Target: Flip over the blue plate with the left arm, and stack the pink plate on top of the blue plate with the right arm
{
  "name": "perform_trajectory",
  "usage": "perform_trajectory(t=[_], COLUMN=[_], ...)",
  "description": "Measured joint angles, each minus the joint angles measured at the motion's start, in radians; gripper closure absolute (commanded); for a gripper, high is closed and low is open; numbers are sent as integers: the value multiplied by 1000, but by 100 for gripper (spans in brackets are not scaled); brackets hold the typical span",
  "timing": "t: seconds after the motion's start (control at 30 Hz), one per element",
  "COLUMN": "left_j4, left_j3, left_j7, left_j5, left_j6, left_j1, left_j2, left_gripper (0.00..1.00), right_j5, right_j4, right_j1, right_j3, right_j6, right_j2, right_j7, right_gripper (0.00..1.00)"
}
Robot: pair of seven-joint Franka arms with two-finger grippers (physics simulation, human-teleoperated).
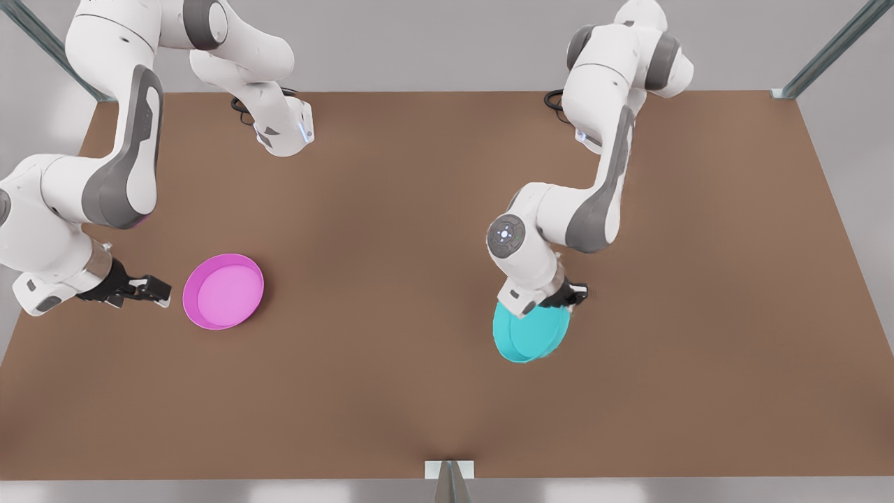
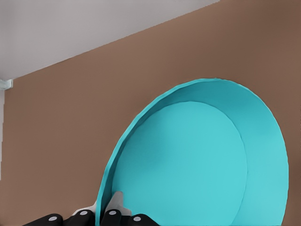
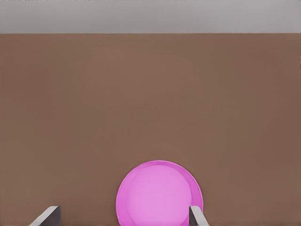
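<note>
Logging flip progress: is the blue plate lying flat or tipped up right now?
Tipped up. The blue plate stands tilted off the table, its rim pinched by the left pincer.

blue plate (image 2: 188,160) — cut off by frame edge

The table (image 1: 433,293) under me is a plain brown surface with a flat matte finish. Around it runs a pale grey floor or backdrop (image 1: 447,42). Metal frame posts slant in at the far corners, one at the front view's left (image 1: 42,42), one at the front view's right (image 1: 831,49). A small light bracket with a post (image 1: 449,471) sits at the middle of the near edge. Black cables coil at the far edge, one loop left (image 1: 241,108), one right (image 1: 553,101).
</note>
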Motion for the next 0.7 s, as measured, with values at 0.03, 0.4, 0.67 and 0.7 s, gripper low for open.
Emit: perform_trajectory(t=[0.03, 0.4, 0.67, 0.7], left_j4=[-1, -52, -81, -102], left_j3=[0, 0, -2, -2], left_j7=[-86, -581, -770, -773], left_j5=[38, 257, 433, 454], left_j6=[0, -17, -82, -92], left_j1=[-27, -228, -379, -395], left_j2=[4, 27, 93, 97], left_gripper=[79, 79, 79, 79], right_j5=[0, 0, 0, 0], right_j4=[0, 0, 3, 3], right_j1=[0, -1, 1, 2], right_j3=[0, 0, 0, 0], right_j6=[7, 8, 8, 9], right_j2=[0, 1, 0, 0], right_j7=[0, 0, 0, 1], right_gripper=[0, 0, 0, 0])
